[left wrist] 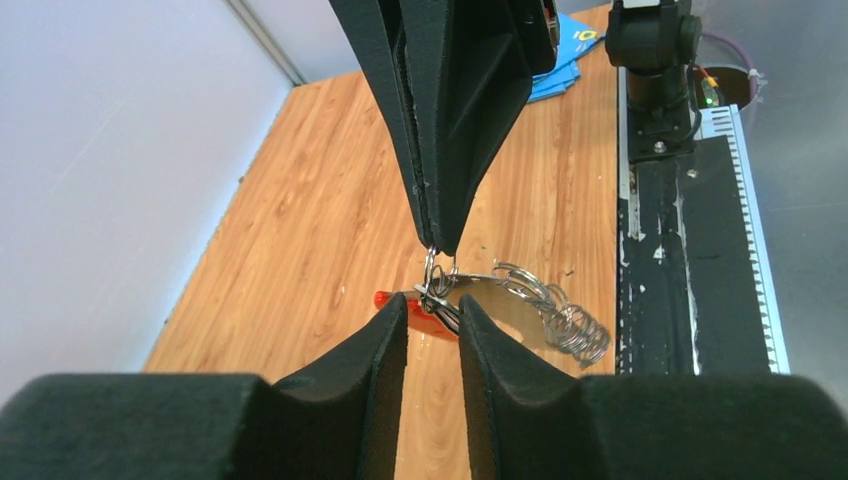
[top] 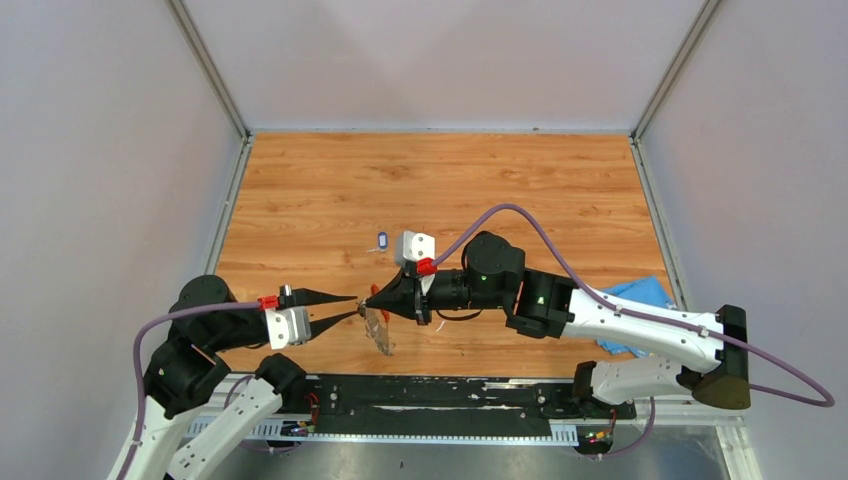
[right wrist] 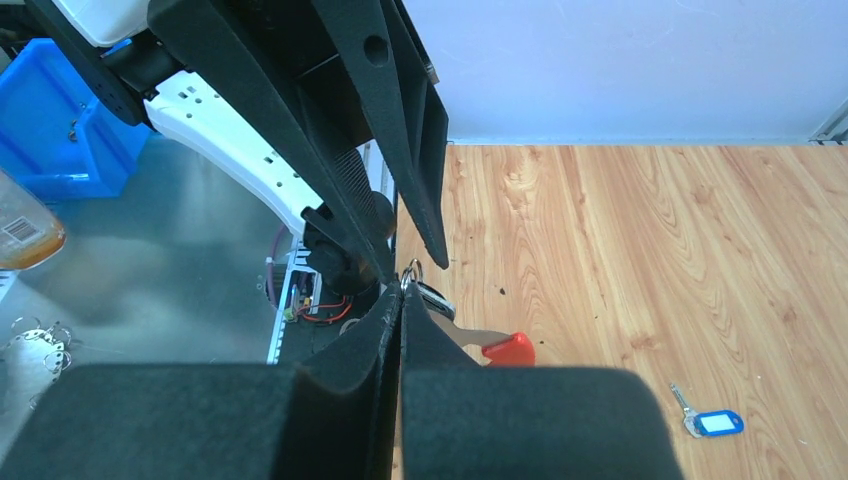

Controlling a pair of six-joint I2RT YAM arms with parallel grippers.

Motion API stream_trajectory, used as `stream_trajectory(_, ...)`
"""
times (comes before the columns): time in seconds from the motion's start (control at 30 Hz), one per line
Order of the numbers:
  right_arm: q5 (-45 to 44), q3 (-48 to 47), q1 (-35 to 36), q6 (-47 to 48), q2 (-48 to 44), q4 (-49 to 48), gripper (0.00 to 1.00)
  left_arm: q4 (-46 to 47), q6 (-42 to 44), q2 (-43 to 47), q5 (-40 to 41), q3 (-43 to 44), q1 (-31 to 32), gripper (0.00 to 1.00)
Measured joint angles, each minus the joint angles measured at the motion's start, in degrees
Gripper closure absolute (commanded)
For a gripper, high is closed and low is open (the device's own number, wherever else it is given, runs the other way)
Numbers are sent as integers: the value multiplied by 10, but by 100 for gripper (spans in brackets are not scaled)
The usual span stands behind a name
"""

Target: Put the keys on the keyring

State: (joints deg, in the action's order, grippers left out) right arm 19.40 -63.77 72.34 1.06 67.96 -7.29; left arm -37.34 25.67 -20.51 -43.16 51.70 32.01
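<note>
The keyring (top: 380, 332) hangs high above the table between both arms. It has a red end (left wrist: 386, 299) and a fan of grey wire rings (left wrist: 562, 318). My right gripper (left wrist: 440, 243) comes in from the right, shut on a small ring at the top of the keyring (right wrist: 408, 272). A dark, silver-edged piece (right wrist: 436, 298), perhaps the black-headed key, sits right beside that ring. My left gripper (left wrist: 433, 312) is open, its fingertips on either side of the keyring near its red end. The blue-and-white key (top: 383, 241) lies flat on the wood, also visible in the right wrist view (right wrist: 715, 422).
A blue cloth (top: 635, 298) lies at the table's right edge under the right arm. The black base rail (top: 430, 395) runs along the near edge. Grey walls enclose the wooden table (top: 450, 190). A blue bin (right wrist: 55, 110) sits off the table.
</note>
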Motion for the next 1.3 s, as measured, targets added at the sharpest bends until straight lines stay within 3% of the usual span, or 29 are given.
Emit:
stream_trajectory(0.23,12,0,-3,0,0,0,100,0,33,3,-4,0,0,99)
stream_trajectory(0.63,16,7,-5,-27,0,-16,100,2,66,19,-33,-14,0,100)
stream_trajectory(0.8,16,10,-6,-34,0,-22,100,2,69,24,-45,-20,0,91)
stream_trajectory(0.87,16,10,-7,-35,0,-23,100,2,69,24,-47,-20,0,78)
stream_trajectory(1.0,16,10,-9,-37,0,-28,100,1,66,26,-46,-20,0,65)
stream_trajectory(1.3,17,10,-11,-39,0,-33,100,1,36,22,-36,-18,0,61)
